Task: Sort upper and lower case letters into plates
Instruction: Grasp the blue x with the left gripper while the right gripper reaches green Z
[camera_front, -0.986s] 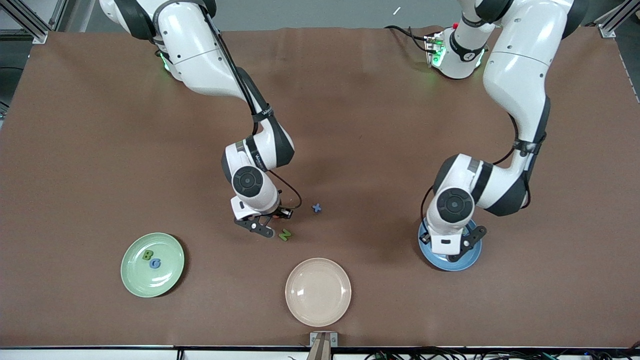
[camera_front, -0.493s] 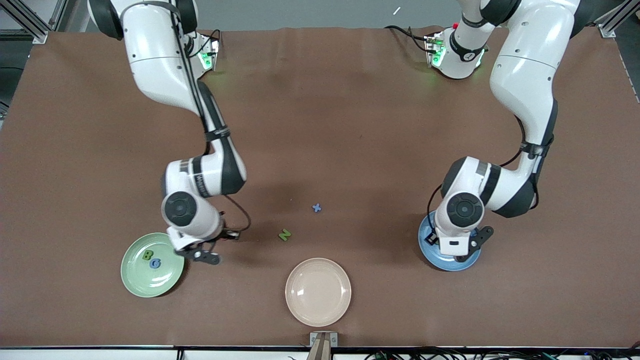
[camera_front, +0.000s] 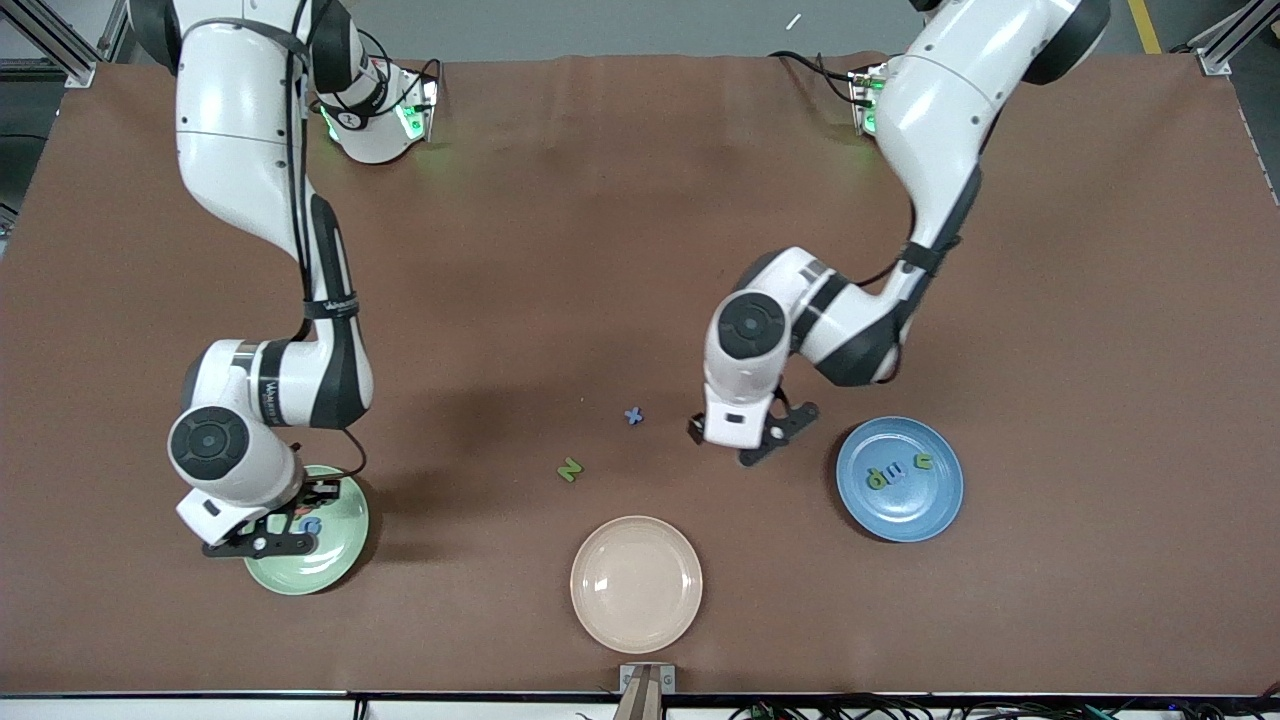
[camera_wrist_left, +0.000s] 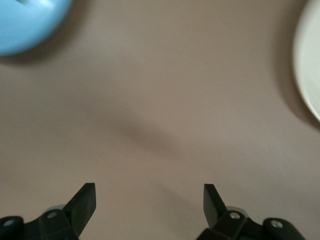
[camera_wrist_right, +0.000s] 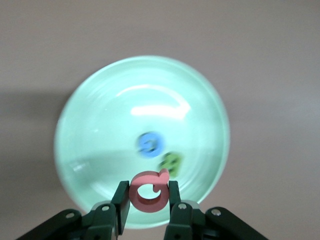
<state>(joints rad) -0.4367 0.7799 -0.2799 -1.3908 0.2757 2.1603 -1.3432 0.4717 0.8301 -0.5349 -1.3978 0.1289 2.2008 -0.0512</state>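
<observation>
My right gripper (camera_front: 288, 520) hangs over the pale green plate (camera_front: 320, 570) and is shut on a pink foam letter (camera_wrist_right: 149, 205). In the right wrist view the gripper (camera_wrist_right: 149, 192) holds it above the plate (camera_wrist_right: 100, 125), where a blue letter (camera_wrist_right: 149, 144) and a green letter (camera_wrist_right: 171, 162) lie. My left gripper (camera_front: 745, 445) is open and empty over bare table between a blue x (camera_front: 633, 415) and the blue plate (camera_front: 900, 515); its jaws (camera_wrist_left: 149, 197) frame only tablecloth. The blue plate holds three letters (camera_front: 898, 472). A green N (camera_front: 569, 469) lies on the table.
A cream-beige plate (camera_front: 636, 583) sits empty near the table's front edge, nearer the camera than the N. The brown cloth covers the whole table. The blue plate's edge (camera_wrist_left: 25, 25) and the cream plate's edge (camera_wrist_left: 310, 65) show in the left wrist view.
My right gripper moved from beside the green N to over the green plate. My left gripper left the blue plate and moved toward the blue x, uncovering the plate's letters.
</observation>
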